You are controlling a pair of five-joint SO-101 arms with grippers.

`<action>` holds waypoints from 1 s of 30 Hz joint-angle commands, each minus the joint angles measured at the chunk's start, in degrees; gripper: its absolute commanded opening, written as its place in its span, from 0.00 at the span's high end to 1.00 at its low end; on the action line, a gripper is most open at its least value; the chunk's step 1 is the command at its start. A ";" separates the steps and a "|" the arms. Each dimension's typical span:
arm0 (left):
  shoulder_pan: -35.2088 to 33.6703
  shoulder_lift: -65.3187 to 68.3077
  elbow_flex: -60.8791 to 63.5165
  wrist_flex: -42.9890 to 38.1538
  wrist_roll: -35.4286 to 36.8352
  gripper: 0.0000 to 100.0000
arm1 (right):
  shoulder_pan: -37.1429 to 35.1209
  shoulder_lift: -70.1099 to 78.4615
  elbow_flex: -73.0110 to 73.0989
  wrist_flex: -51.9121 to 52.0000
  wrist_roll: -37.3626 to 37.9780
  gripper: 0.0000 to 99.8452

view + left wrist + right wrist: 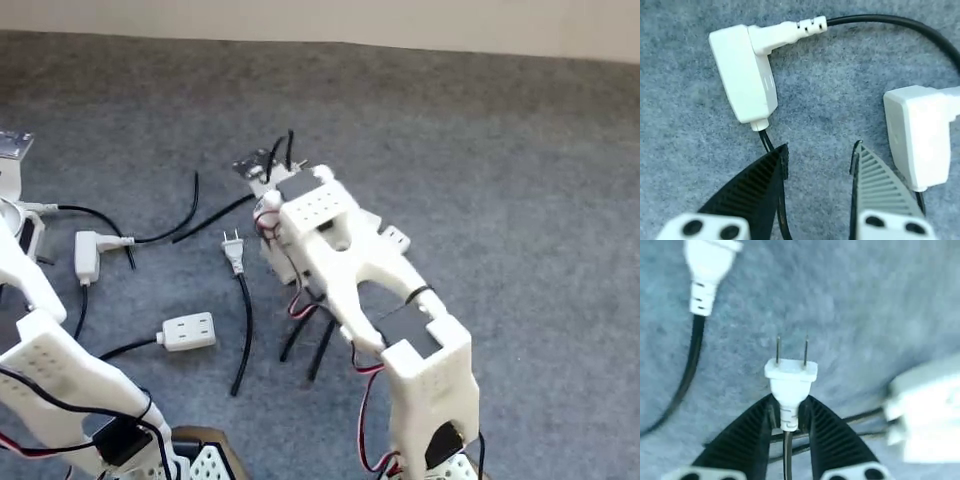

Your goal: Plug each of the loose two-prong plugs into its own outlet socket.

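My right gripper [789,412] is shut on the neck of a white two-prong plug [790,377], which hangs over the carpet with its prongs pointing away from me. A second white plug [710,260] lies loose farther off; the high view shows it [233,248] on its black cord beside the right arm [330,240]. My left gripper [817,150] is open just above the carpet, between two white outlet blocks [742,75] [920,135], with nothing between its fingers. A black cord runs under its dark finger [765,180]. One of these blocks [87,256] lies at the far left.
A white multi-socket outlet [188,331] lies on the grey carpet in front of the loose plug. Another white outlet block [930,410] sits close beside the right gripper. Black cords [245,330] cross the carpet between the arms.
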 commanded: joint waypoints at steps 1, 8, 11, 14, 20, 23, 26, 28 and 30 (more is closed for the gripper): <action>-0.13 -0.48 -0.22 -0.18 -0.35 0.78 | 1.19 -1.36 -5.23 -0.92 16.26 0.99; -0.22 -0.48 -0.22 -0.18 -0.44 0.78 | -1.19 5.93 2.07 -9.36 16.97 0.94; -0.31 -0.48 -0.22 -0.18 -0.53 0.78 | -1.01 8.04 1.89 -9.98 16.97 0.83; -0.84 -0.48 -0.22 -0.26 -0.62 0.78 | -0.66 7.52 1.71 -8.84 14.51 0.76; -0.92 -0.48 -0.22 -0.44 -0.62 0.78 | -0.04 2.59 2.59 -7.87 10.90 0.76; -0.84 -0.48 -0.22 -0.26 -0.62 0.78 | 1.19 2.42 4.53 -7.87 10.99 0.76; -1.01 -0.48 -0.22 -0.26 -0.62 0.78 | 3.03 2.42 5.49 -7.87 11.16 0.76; -1.10 -0.48 -0.22 -0.26 -0.62 0.78 | 4.44 2.24 5.58 -7.87 11.16 0.76; -1.01 -0.48 -0.22 -0.26 -0.62 0.78 | 5.49 2.15 5.05 -7.69 11.16 0.76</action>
